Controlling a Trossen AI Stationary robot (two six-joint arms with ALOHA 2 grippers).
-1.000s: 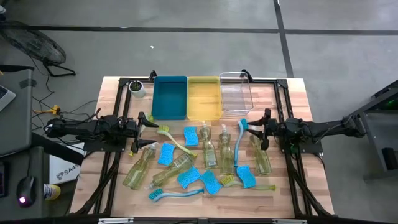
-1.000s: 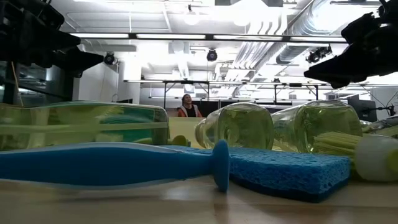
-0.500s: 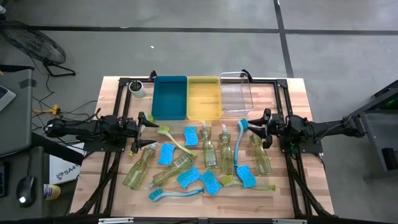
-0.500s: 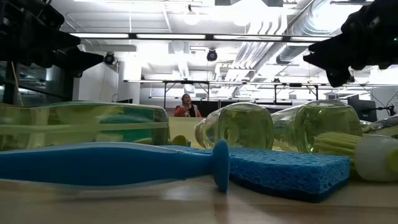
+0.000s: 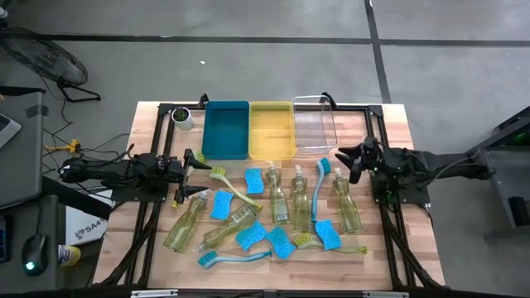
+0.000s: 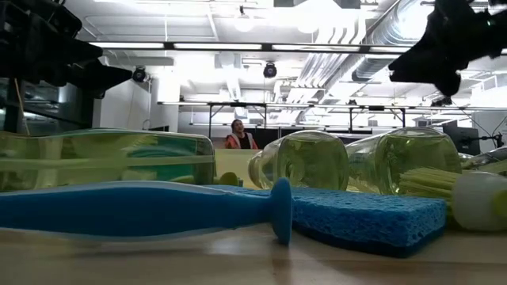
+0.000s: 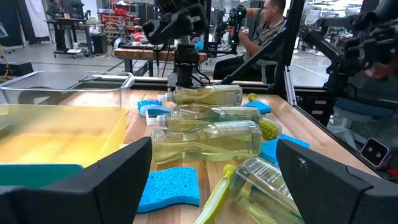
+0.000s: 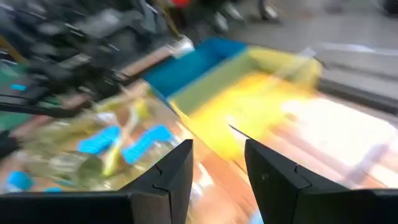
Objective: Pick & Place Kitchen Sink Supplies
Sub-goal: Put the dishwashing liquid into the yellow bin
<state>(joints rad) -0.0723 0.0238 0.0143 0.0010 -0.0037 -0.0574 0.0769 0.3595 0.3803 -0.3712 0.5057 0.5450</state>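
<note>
Soap bottles (image 5: 291, 203) crowded on tabletop (image 5: 389, 240) | left gripper (image 5: 189, 174) jaws wide, right gripper (image 5: 345, 156) jaws narrow, empty | risk: knocking neighbours when reaching in

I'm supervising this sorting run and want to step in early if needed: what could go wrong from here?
1. The soap bottles lie side by side, touching in places; gripping one could roll its neighbours.
2. A blue sponge lies right beside a bottle, so fingers might catch both.
3. The right hand hangs empty, part open, near the blue brush and clear bin; coming down, it might knock either. The left hand waits open.
</note>
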